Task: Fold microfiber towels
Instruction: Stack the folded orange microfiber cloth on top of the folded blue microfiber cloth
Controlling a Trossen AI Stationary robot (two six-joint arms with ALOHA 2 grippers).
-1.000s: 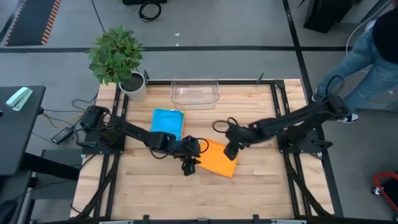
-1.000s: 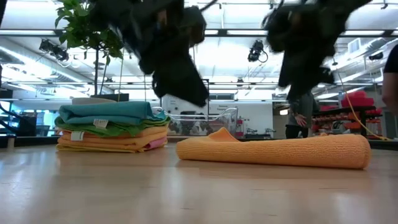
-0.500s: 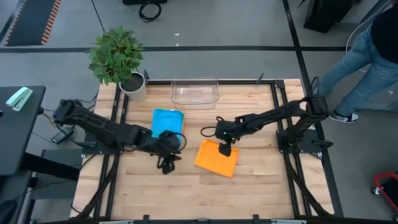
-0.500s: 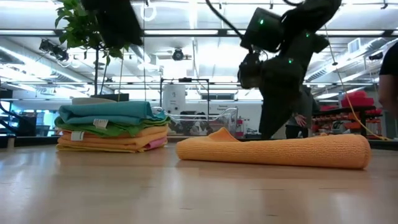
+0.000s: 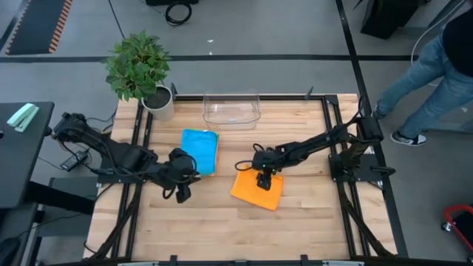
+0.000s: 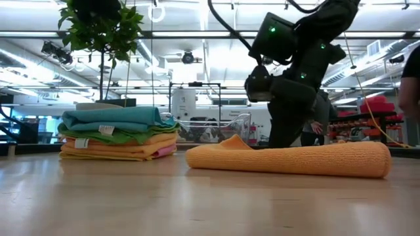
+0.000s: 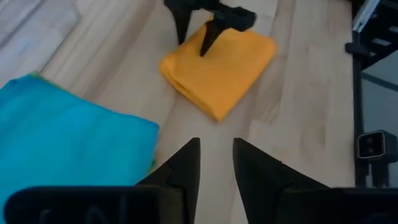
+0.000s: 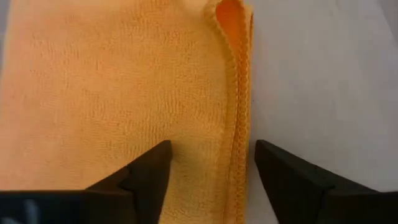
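On the wooden counter [image 5: 192, 222], the stack of folded microfiber towels with a blue top [image 5: 199, 148] lies just beside the left pincer [image 5: 182, 193], its fingers narrowly apart, holding nothing. The folded orange towel [image 5: 259, 189] lies directly under the spread right pincer [image 5: 263, 179]. The step seems to be finishing this fold; next, I judge, closing on its hemmed edge.

potted plant [image 5: 138, 72], clear plastic bin [image 5: 231, 109], wooden table [image 5: 222, 222], person [image 5: 436, 74]
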